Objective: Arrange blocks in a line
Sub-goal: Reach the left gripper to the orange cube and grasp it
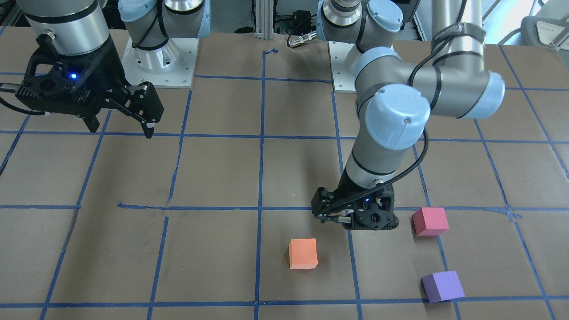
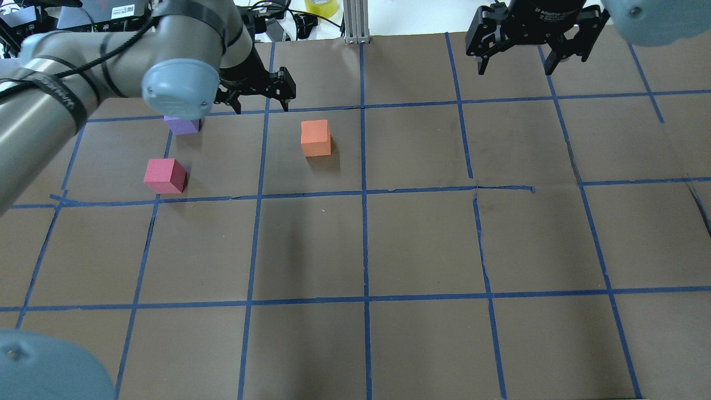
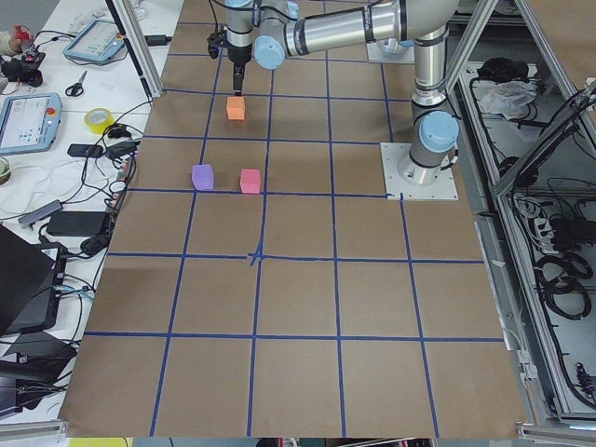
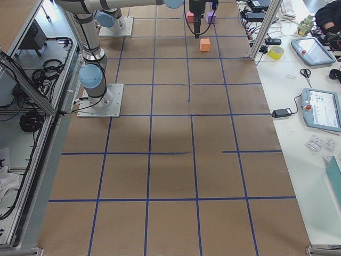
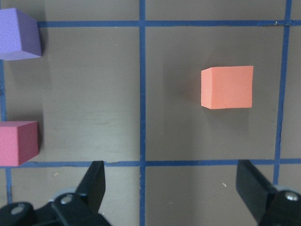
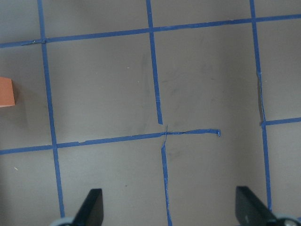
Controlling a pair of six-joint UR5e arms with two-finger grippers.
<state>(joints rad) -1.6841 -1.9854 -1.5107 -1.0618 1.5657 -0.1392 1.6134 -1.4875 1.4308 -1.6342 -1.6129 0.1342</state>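
The orange block point(image 1: 303, 254) point(image 2: 315, 138) lies alone on the brown table. The pinkish-red block point(image 1: 429, 221) point(image 2: 165, 175) and the purple block point(image 1: 442, 286) point(image 2: 182, 125) lie further towards my left side; my left arm partly hides the purple one in the overhead view. My left gripper point(image 2: 261, 105) point(image 1: 351, 222) hovers open and empty between the orange block and the other two, touching none. In the left wrist view the orange block point(image 5: 227, 87) is ahead on the right, and the purple block point(image 5: 18, 35) and pinkish-red block point(image 5: 18, 143) are at the left edge. My right gripper point(image 2: 515, 69) point(image 1: 122, 131) is open and empty, far off.
Blue tape lines point(image 2: 364, 191) mark a grid on the table. The right wrist view shows only taped table and a sliver of the orange block point(image 6: 5, 92). Both arm bases point(image 1: 158, 62) stand at the robot's edge. Tablets and tape rolls point(image 4: 276, 52) lie on a side bench.
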